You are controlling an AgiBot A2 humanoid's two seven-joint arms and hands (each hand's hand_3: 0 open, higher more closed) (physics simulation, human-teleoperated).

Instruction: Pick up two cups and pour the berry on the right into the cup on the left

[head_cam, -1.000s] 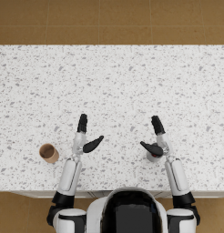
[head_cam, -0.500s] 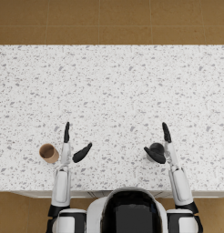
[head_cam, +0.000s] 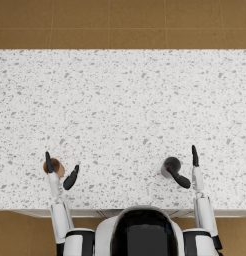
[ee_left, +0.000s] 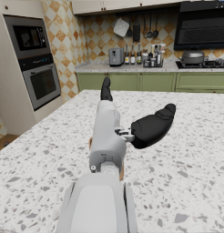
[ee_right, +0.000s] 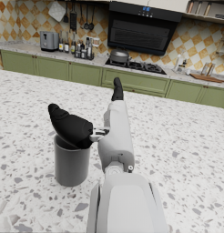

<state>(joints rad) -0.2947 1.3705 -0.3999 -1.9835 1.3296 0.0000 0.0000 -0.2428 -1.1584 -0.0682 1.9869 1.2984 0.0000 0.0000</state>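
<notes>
Both cups look light and rigid, easy to tip, so I should wrap each around its middle wall, keeping the mouth clear. The grey cup (head_cam: 171, 165) stands at the lower right of the head view, my right hand (head_cam: 187, 171) just beside it with fingers spread and the thumb over its rim, gripping nothing. The brown cup (head_cam: 54, 166) sits at the lower left, mostly hidden under my left hand (head_cam: 59, 171), which is also apart and empty. I cannot see the berry; it is probably inside the grey cup. Both forearms lie low over the counter (head_cam: 125, 110).
</notes>
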